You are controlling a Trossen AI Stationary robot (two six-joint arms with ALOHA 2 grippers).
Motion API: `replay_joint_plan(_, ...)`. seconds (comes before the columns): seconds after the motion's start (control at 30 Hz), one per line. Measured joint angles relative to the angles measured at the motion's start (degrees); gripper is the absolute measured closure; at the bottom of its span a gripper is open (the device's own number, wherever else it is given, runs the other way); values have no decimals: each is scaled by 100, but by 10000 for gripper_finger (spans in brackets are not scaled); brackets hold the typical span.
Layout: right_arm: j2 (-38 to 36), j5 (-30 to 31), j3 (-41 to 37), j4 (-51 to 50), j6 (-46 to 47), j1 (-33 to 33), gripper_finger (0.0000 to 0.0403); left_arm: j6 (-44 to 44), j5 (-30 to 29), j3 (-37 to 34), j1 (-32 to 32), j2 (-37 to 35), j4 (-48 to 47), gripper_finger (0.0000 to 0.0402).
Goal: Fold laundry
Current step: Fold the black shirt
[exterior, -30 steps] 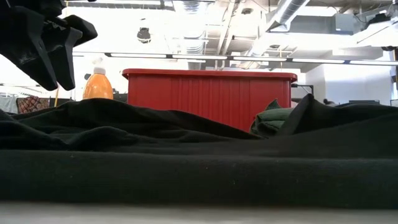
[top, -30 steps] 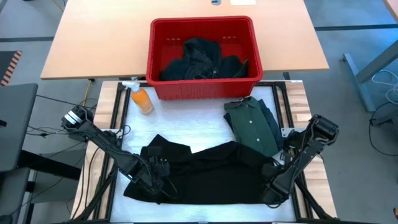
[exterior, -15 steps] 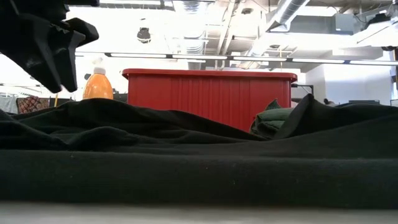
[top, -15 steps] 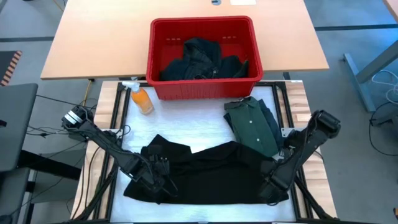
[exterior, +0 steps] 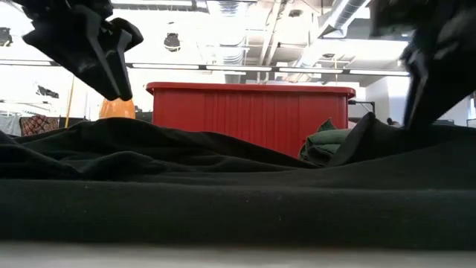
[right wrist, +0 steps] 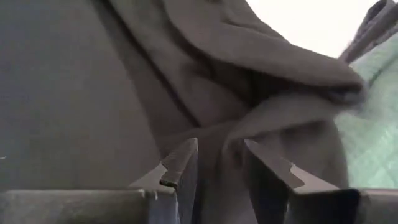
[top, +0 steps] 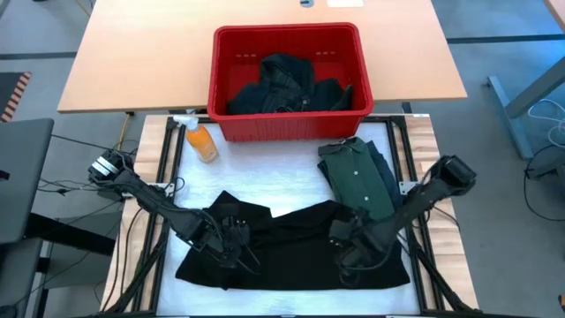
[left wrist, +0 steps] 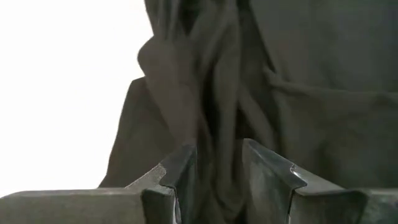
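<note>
A black garment (top: 291, 252) lies spread and rumpled across the near half of the table, with a raised fold (right wrist: 267, 93) at its right side. My left gripper (top: 234, 240) hangs open just above its left part, clear of the cloth in the low view (exterior: 111, 85). My right gripper (top: 346, 246) stands open over the right part, fingers pointing steeply down at the raised fold (exterior: 372, 130). A folded green shirt (top: 357, 181) lies flat at the far right of the mat. More dark laundry (top: 287, 84) fills the red basket. My right gripper's fingertips (exterior: 413, 119) reach down to the raised fold of the black garment from above. Whether they touch it I cannot tell; the right wrist view shows the fold (right wrist: 217, 155) lying in the gap between the fingers.
The red basket (top: 291, 128) stands at the far edge of the mat. An orange spray bottle (top: 201, 141) stands to its left. Bare white mat (top: 265, 181) lies between the basket and the black garment. Wooden table strips (top: 150, 177) flank the mat.
My right gripper has swung from the black garment's near right corner toward the table's left, over the garment, turning as it went, and now shows in the low view. My left gripper has drifted a little toward the right. The garment lies as before.
</note>
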Motion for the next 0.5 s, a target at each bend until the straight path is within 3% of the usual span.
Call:
replay_joint_plan(0.17,520,7,0,-186,-167,-148,256,114,-591,0,2,0,-6,283)
replay_joint_plan(0.27,656,176,96,-760,-153,-175,296,159,-992,0,2,0,-4,283)
replay_joint_plan(0.37,635,388,295,-1351,-252,-241,371,173,-1248,0,2,0,-7,283)
replay_joint_plan(0.5,313,567,446,-1702,-558,-540,373,114,-1458,0,4,0,-18,283)
